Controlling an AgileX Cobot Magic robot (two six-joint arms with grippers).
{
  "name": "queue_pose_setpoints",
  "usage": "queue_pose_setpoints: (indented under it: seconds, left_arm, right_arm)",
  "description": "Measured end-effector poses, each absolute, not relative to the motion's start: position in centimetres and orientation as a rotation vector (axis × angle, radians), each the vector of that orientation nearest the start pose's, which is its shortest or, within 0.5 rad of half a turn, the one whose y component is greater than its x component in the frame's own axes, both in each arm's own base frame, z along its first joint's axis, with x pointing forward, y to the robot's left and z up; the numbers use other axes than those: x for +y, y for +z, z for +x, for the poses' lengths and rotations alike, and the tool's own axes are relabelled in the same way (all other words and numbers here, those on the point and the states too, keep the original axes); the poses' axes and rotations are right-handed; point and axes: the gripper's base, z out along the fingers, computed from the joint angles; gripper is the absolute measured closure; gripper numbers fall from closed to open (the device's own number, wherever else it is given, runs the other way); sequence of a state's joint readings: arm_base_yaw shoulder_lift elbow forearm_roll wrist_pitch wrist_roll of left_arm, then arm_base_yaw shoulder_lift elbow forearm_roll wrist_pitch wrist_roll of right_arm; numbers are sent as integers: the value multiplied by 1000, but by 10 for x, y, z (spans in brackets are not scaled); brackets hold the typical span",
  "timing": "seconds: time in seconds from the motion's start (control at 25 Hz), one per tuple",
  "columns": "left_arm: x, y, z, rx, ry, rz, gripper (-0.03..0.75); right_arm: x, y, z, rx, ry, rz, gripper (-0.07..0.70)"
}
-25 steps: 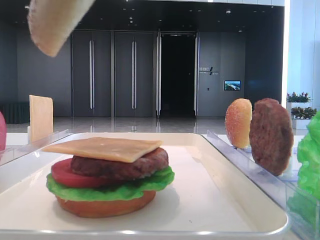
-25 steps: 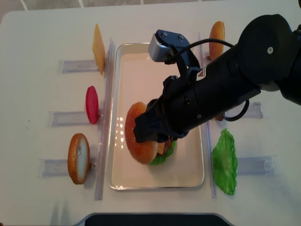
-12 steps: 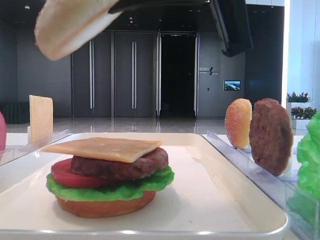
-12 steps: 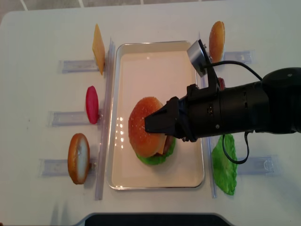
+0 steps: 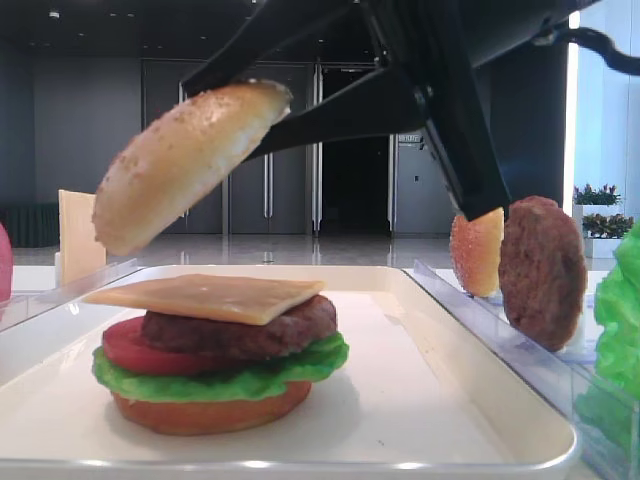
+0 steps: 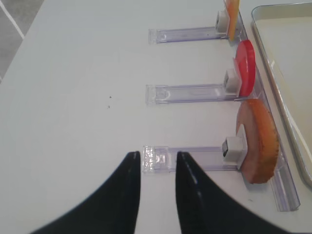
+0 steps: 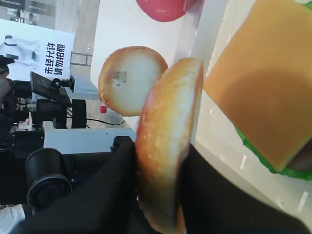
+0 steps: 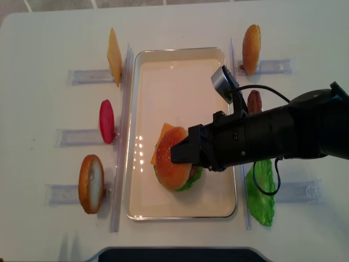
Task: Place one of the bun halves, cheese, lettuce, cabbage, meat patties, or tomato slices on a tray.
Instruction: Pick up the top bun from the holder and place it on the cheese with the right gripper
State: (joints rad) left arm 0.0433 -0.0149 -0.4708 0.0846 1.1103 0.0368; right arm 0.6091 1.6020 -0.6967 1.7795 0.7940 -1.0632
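Note:
My right gripper (image 5: 225,125) is shut on the sesame bun top (image 5: 185,160) and holds it tilted, just above the burger stack. That stack sits on the white tray (image 5: 440,400): cheese (image 5: 205,297) over a meat patty (image 5: 240,335), tomato slice (image 5: 130,350), lettuce (image 5: 220,382) and bun base (image 5: 210,412). From overhead the bun top (image 8: 170,158) covers most of the stack, with my right gripper (image 8: 182,153) reaching in from the right. The right wrist view shows the bun (image 7: 168,141) edge-on between the black fingers (image 7: 209,195). My left gripper (image 6: 157,158) is partly shut and empty, off to the side.
Clear racks flank the tray. On the left stand a cheese slice (image 8: 114,56), a tomato slice (image 8: 107,121) and another bun half (image 8: 91,183). On the right are an orange bun (image 8: 251,41), a patty (image 8: 254,101) and lettuce (image 8: 260,188).
My right arm has come down with the bun top, from high at the upper left to just over the cheese. The stack on the tray has not moved.

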Motion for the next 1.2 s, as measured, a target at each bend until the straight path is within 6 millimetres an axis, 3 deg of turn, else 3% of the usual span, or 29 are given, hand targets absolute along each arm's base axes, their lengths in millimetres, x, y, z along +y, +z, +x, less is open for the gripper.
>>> queue_pose_setpoints:
  seconds: [0.44,0.68,1.2]
  left_arm:
    - [7,265,-6,2109,150,-13,523]
    - [7,265,-6,2109,150,-13,523]
    - [7,265,-6,2109,150,-13,523]
  right_arm:
    - [225,194,212,2460,1564,-272,401]
    - [227,183,214,2503,1555,-250,401]
    - [228,180,216,2508,1546,-237,401]
